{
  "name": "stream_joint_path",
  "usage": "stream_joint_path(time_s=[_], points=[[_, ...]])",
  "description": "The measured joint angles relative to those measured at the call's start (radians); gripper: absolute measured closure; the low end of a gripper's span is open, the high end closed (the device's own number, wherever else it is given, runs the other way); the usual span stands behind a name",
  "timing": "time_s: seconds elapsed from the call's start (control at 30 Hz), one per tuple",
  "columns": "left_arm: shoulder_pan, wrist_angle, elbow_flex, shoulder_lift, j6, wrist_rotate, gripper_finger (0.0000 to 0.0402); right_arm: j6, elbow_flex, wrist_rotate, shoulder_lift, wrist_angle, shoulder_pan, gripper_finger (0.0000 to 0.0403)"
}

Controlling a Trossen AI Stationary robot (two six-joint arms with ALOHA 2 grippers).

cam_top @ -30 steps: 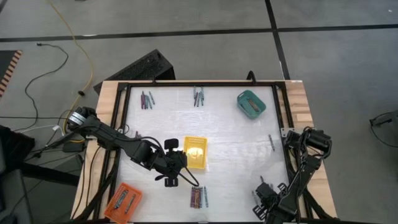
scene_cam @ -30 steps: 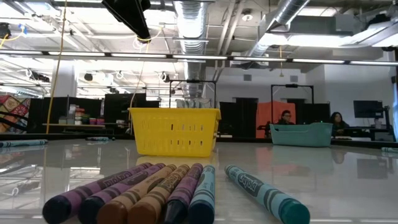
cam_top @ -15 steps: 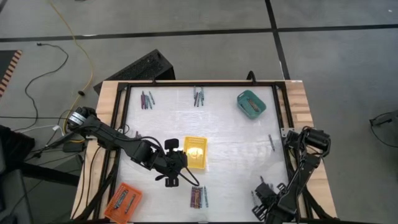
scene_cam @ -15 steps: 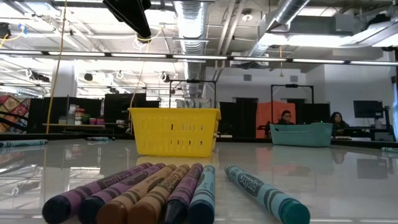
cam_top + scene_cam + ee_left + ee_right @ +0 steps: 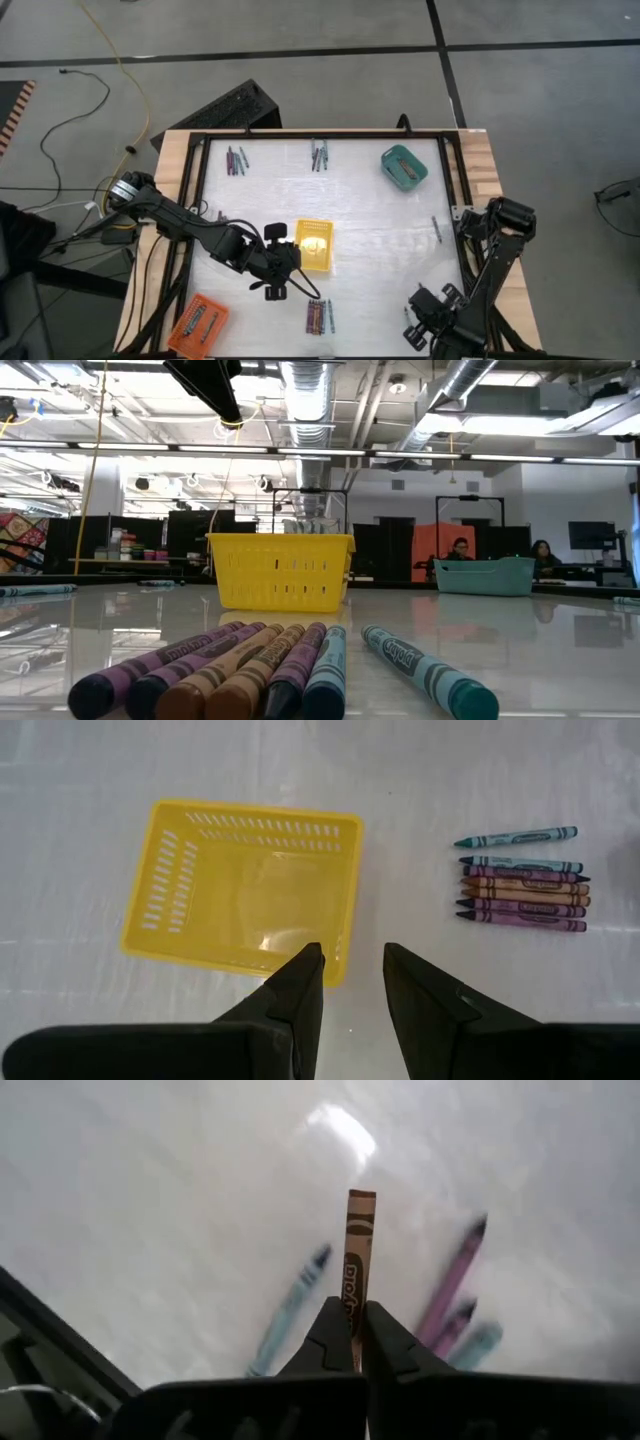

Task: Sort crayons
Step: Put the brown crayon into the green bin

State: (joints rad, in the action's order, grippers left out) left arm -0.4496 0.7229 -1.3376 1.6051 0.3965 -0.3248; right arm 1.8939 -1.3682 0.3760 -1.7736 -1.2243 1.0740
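My right gripper (image 5: 355, 1315) hangs over the table's near right corner (image 5: 420, 320), shut on a brown crayon (image 5: 360, 1240). Below it a blue crayon (image 5: 290, 1310), two purple ones (image 5: 452, 1280) and a teal one (image 5: 478, 1342) lie flat on the table. My left gripper (image 5: 352, 960) hovers open near the middle (image 5: 277, 288), just on the near side of the yellow tray (image 5: 314, 246). A row of several crayons (image 5: 318, 317) lies at the near edge, close up in the low view (image 5: 230, 670). My right gripper pinches the brown crayon's lower part (image 5: 352, 1295) between its two fingers. The fingers slant steeply down from above and lie along the crayon. Its flat end (image 5: 361, 1197) sticks out beyond the fingertips, clear of the table.
A teal tray (image 5: 404, 167) stands at the far right and an orange tray (image 5: 198, 322) with crayons at the near left corner. More crayon groups lie at the far left (image 5: 236, 160), far middle (image 5: 318, 155) and right edge (image 5: 436, 228). A black frame (image 5: 320, 133) rims the table.
My right gripper has risen over the near right corner and tipped somewhat.
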Motion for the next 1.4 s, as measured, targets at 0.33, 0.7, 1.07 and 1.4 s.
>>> stream_joint_path(time_s=[0.33, 0.7, 1.07, 1.4], points=[[-0.013, 0.006, 0.0, 0.0, 0.0, 0.002, 0.0303, -0.413, 0.0, 0.085, 0.061, -0.003, -0.248, 0.0403], [-0.045, 0.055, 0.0, 0.0, 0.018, -0.013, 0.0303, -0.957, 0.0, 0.126, 0.165, -0.002, -0.674, 0.0403], [-0.063, 0.054, 0.0, 0.0, 0.035, -0.029, 0.0303, -1.388, 0.0, 0.059, 0.275, 0.003, -1.153, 0.0403], [-0.082, 0.054, 0.0, 0.0, 0.053, -0.053, 0.0303, -1.662, 0.021, -0.148, 0.283, 0.074, -1.538, 0.0403]])
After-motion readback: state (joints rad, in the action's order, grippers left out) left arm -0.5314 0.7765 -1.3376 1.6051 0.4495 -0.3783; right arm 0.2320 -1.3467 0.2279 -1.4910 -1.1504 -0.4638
